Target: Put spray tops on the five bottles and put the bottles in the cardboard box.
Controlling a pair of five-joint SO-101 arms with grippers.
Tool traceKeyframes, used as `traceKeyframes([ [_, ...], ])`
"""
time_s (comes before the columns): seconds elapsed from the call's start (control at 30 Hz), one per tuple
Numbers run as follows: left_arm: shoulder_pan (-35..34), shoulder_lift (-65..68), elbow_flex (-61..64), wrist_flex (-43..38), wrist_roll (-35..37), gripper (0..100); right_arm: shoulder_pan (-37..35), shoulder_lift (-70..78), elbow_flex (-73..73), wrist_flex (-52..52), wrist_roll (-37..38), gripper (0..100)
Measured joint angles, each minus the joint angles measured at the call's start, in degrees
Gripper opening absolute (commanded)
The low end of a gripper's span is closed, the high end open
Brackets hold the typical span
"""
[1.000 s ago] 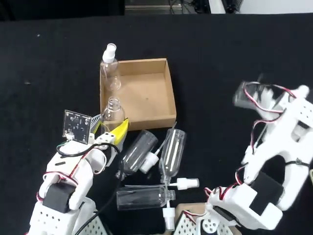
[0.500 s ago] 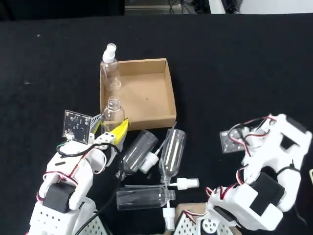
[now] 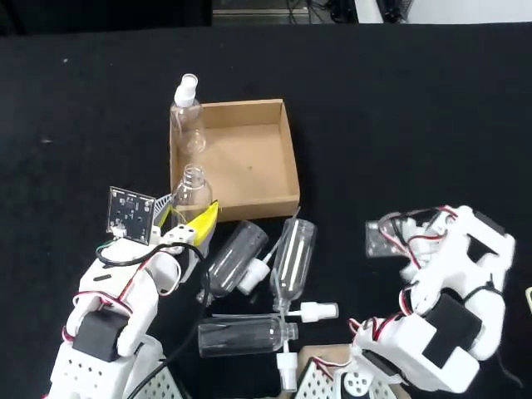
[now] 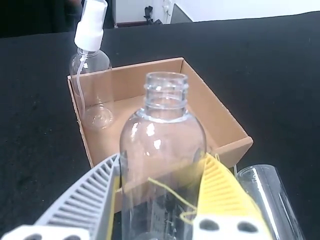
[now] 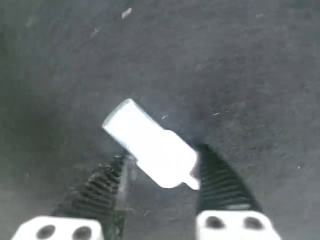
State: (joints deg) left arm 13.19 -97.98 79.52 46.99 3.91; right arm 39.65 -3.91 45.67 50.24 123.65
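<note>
Left gripper [image 4: 162, 160] is clamped on the open-necked bottle [image 4: 162, 120], grey finger one side, yellow the other, taking it round the mid body w/ the neck standing clear and upright. From above, that bottle [image 3: 192, 193] sits just outside the near-left corner of the cardboard box [image 3: 235, 105]. Over in the box's far-left corner there's the capped bottle [image 3: 187, 116], upright, white top on. Right gripper [image 5: 163, 153] is still closing on a spray top [image 5: 150, 142]: both dark fingers are at its sides, not yet clamped, and it lies slantwise btwn them over the black tabletop [image 3: 399, 100]. The right arm [image 3: 453, 274] is well right of the box. Three bottles [image 3: 295, 262] lie on their sides near the front, w/ loose spray tops [image 3: 314, 312] beside them. Handling, as I read it: these bottles are clear thin plastic, empty, so v. light and smooth. They'll prob. slip or twist if pinched lightly and dent if squeezed hard, so mid-body is the spot. The spray top is small, stiff and light; best held by its collar. Slanted as it is, it'd need squaring to the neck before seating, and the bottle wants a firm hold vs. the push.
</note>
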Motion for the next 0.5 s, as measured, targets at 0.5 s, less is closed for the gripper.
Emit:
traceKeyframes([
  [0.5,-5.19,0.0,0.0,0.0,0.0,3,-5.27,0.09,-6.86,2.2,-78.15,22.0],
])
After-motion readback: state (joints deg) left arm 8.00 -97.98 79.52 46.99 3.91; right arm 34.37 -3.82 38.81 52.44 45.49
